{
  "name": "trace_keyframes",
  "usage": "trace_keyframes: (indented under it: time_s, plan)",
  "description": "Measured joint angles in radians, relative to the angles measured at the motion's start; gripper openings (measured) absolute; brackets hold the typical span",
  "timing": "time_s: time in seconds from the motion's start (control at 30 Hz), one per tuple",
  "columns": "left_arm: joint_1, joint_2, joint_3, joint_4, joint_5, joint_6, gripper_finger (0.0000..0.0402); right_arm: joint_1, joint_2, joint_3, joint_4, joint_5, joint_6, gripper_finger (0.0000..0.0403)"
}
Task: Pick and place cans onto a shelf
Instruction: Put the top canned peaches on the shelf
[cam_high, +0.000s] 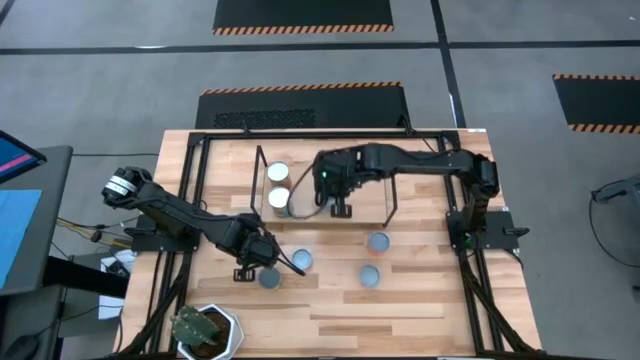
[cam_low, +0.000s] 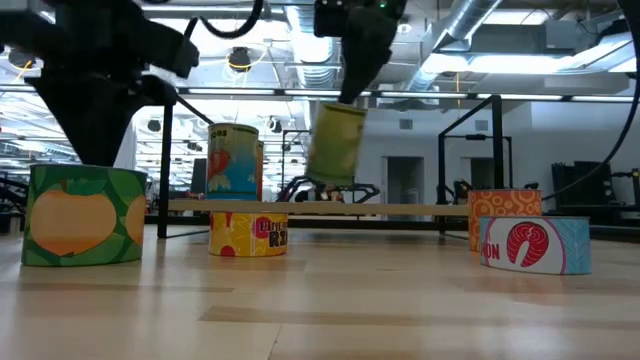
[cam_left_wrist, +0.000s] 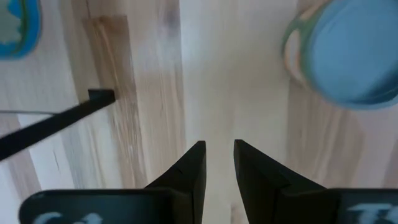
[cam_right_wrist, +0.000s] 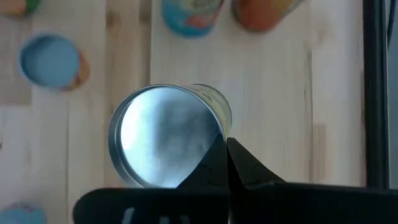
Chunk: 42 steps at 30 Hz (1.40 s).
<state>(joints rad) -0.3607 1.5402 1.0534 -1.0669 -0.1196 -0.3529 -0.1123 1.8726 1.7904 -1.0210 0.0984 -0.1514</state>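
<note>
Right gripper (cam_right_wrist: 227, 163) pinches the rim of a tilted can (cam_right_wrist: 165, 134) above the shelf (cam_high: 320, 190).

The can has a silvery round top and yellow-green sides; it hangs tilted, clear of the board, the fingers closed together on its rim. Two white-topped cans (cam_high: 279, 186) stand on the shelf's left part. The left gripper (cam_left_wrist: 219, 163) hovers near the table's (cam_high: 420, 300) front, fingers slightly apart and empty, beside a pale-blue-topped can (cam_left_wrist: 348, 53).

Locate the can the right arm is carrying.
In the low view the yellow-green can hangs tilted in the right claw above the shelf, right of the two cans standing there.
</note>
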Motion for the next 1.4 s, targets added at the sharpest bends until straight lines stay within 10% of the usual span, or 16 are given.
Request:
trace_keyframes:
  time_s: [0.43,1.4]
  plan:
    - [0.0,0.0,-0.019,0.014,-0.028,0.001,0.0071,-0.083,-0.003,-0.037,0.075,-0.15,0.009,0.0]
    - [0.0,0.0,-0.018,0.036,-0.057,0.011,0.0071,-0.074,0.091,-0.029,0.106,-0.118,0.018,0.0006]
